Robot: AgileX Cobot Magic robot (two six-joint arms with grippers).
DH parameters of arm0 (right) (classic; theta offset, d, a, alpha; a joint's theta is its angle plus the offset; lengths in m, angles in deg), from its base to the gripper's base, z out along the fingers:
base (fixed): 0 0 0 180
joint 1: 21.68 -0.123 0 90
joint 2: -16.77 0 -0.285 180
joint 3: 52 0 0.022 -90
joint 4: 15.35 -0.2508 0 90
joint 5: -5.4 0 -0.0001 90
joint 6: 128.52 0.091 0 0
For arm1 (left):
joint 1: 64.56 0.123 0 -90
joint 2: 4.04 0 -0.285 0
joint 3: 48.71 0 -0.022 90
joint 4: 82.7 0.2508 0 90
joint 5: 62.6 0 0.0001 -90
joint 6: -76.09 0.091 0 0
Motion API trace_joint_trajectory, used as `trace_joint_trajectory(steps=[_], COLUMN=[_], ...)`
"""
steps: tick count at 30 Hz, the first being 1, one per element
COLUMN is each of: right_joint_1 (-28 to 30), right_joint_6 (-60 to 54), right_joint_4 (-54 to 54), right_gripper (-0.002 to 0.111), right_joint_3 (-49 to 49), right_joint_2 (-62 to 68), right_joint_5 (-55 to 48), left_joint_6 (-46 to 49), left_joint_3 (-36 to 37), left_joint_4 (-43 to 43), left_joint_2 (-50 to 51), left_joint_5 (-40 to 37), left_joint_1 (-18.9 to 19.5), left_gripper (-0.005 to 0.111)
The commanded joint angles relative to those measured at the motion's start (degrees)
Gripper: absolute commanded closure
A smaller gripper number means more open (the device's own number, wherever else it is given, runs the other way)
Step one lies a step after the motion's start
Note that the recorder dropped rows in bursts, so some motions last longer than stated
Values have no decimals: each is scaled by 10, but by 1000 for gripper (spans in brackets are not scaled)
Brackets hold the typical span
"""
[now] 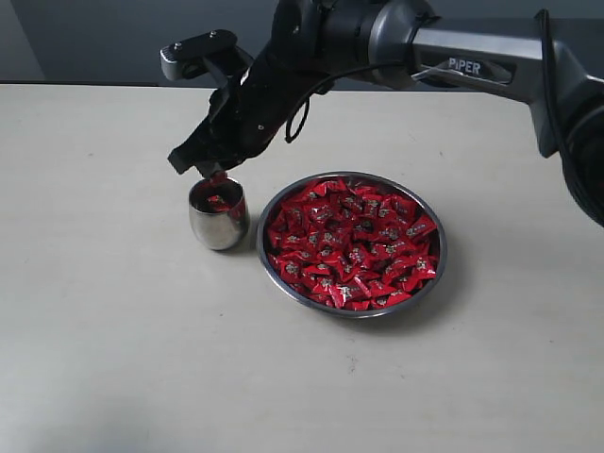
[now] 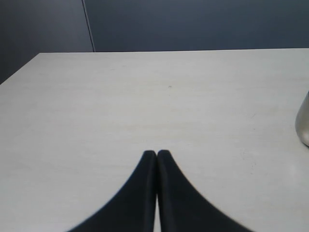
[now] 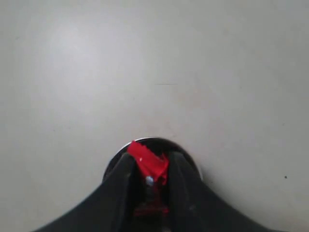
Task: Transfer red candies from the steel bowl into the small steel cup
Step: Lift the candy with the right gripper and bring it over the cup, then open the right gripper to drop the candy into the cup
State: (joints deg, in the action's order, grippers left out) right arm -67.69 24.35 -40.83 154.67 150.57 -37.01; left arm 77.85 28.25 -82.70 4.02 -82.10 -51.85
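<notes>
The steel bowl (image 1: 440,274) sits mid-table, heaped with red candies (image 1: 354,241). Just left of it stands the small steel cup (image 1: 219,225), with some red showing inside. My right gripper (image 1: 215,176) reaches across and hovers right over the cup's mouth, shut on one red candy (image 3: 147,162). In the right wrist view the cup's rim (image 3: 164,140) shows just beyond the fingertips of that gripper (image 3: 150,162). My left gripper (image 2: 156,153) is shut and empty over bare table, and the cup's side (image 2: 303,125) peeks in at the frame edge.
The pale table (image 1: 113,311) spreads wide on all sides of the bowl and cup. A dark wall (image 2: 193,24) runs behind the table's far edge. The right arm's links (image 1: 472,57) stretch over the table's rear right.
</notes>
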Motion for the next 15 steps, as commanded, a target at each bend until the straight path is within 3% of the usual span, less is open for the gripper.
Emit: trace_joint_trajectory(steps=[1, 7, 12, 15], right_joint_1=[-3, -4, -4, -4], right_joint_6=[0, 0, 0, 1], right_joint_4=[0, 0, 0, 0], right_gripper=[109, 106, 79, 73], right_joint_3=[4, 4, 4, 4], right_joint_2=[1, 6, 6, 6], right_joint_5=[4, 5, 5, 5], left_joint_6=[-1, -1, -1, -1], left_joint_3=[3, 3, 3, 3], left_joint_4=[-3, -3, -3, -3], left_joint_2=[-3, -3, -3, -3], left_joint_5=[6, 6, 6, 6], left_joint_1=[-3, -3, -3, -3], left_gripper=[106, 106, 106, 106])
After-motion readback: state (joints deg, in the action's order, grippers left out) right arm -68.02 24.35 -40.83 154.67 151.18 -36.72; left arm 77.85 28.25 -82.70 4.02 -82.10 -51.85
